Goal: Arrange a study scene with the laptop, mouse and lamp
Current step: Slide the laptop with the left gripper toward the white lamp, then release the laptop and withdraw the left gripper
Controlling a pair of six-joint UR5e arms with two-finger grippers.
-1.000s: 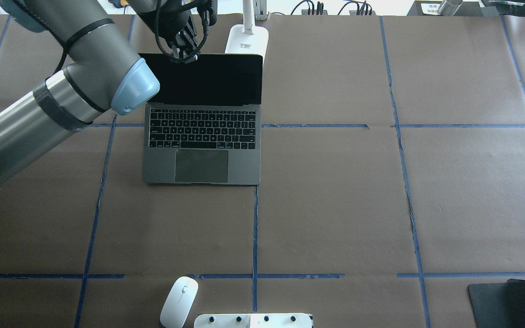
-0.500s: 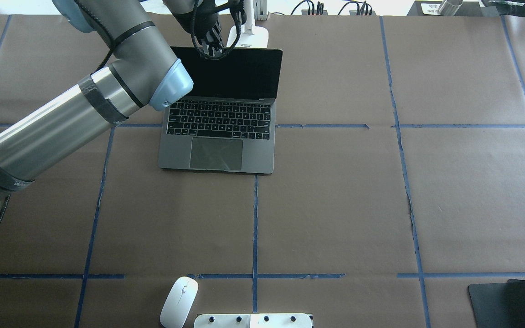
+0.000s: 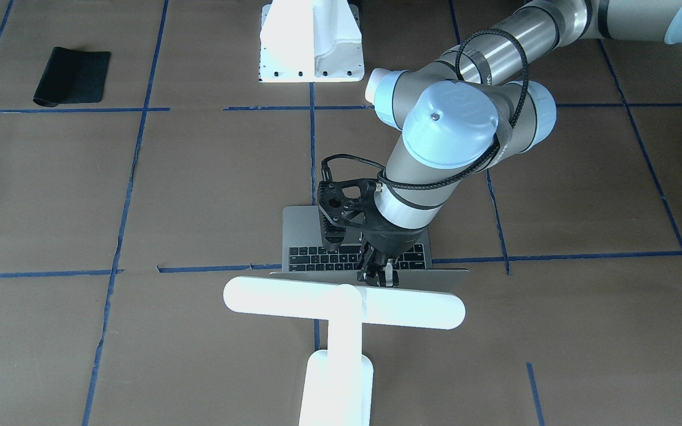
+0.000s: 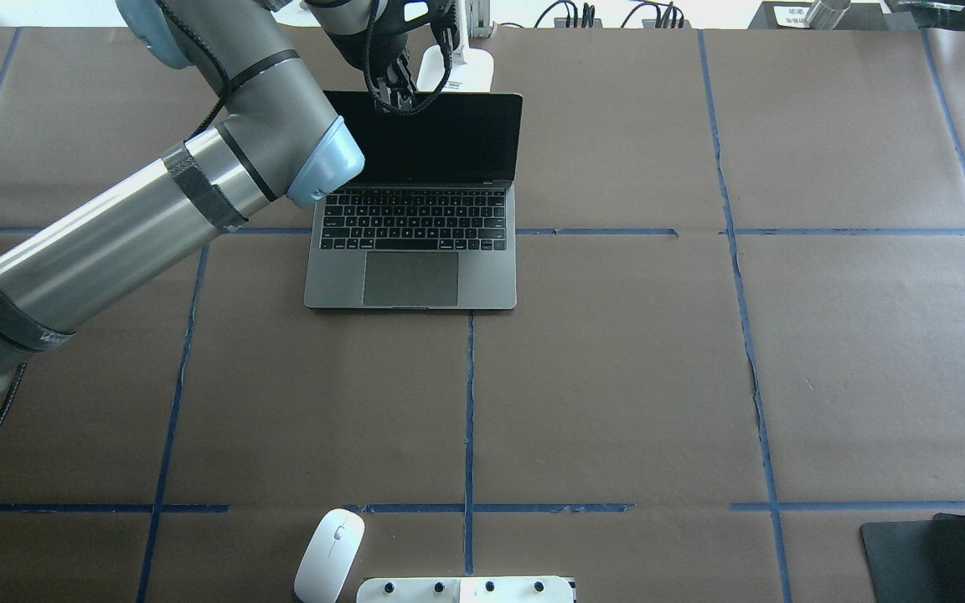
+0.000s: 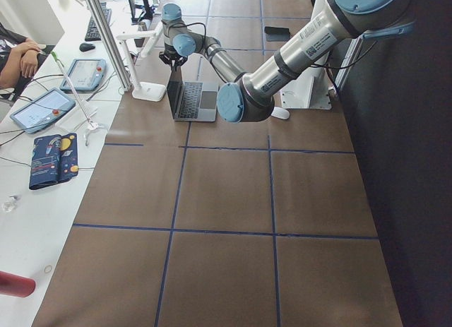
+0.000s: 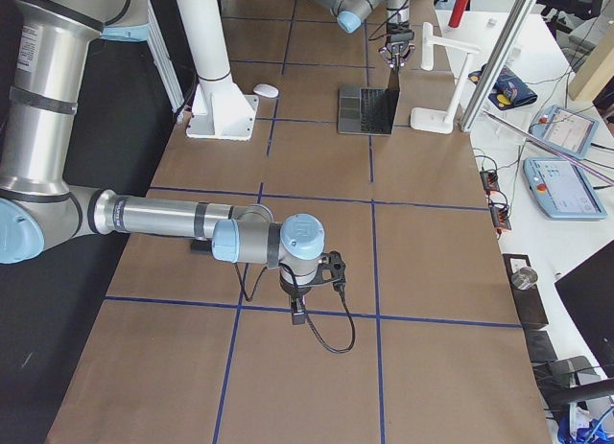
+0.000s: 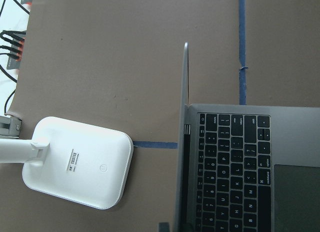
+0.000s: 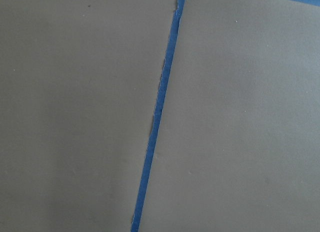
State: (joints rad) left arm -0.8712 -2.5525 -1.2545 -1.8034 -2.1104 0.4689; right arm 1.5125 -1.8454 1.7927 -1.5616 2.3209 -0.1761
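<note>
The open dark-grey laptop (image 4: 411, 276) stands at the far left-centre of the table, screen upright. My left gripper (image 4: 399, 99) is opening at the top edge of its lid, as the front-facing view (image 3: 379, 278) also shows. The white lamp (image 3: 344, 303) stands just behind the lid, its base (image 7: 80, 164) close to the lid's edge but apart from it. The white mouse (image 4: 329, 553) lies at the near edge, beside the pedestal. My right gripper (image 6: 299, 315) hangs low over bare table far from these; I cannot tell whether it is open or shut.
A white pedestal with bolt holes (image 4: 466, 589) sits at the near edge. A black mouse pad (image 4: 926, 557) lies at the near right corner. Cables and plugs (image 4: 583, 15) line the far edge behind the lamp. Blue tape lines cross the brown paper.
My left gripper has slid the laptop to the right and away from the robot, closer to the lamp's base. The mouse and the mouse pad have not moved.
</note>
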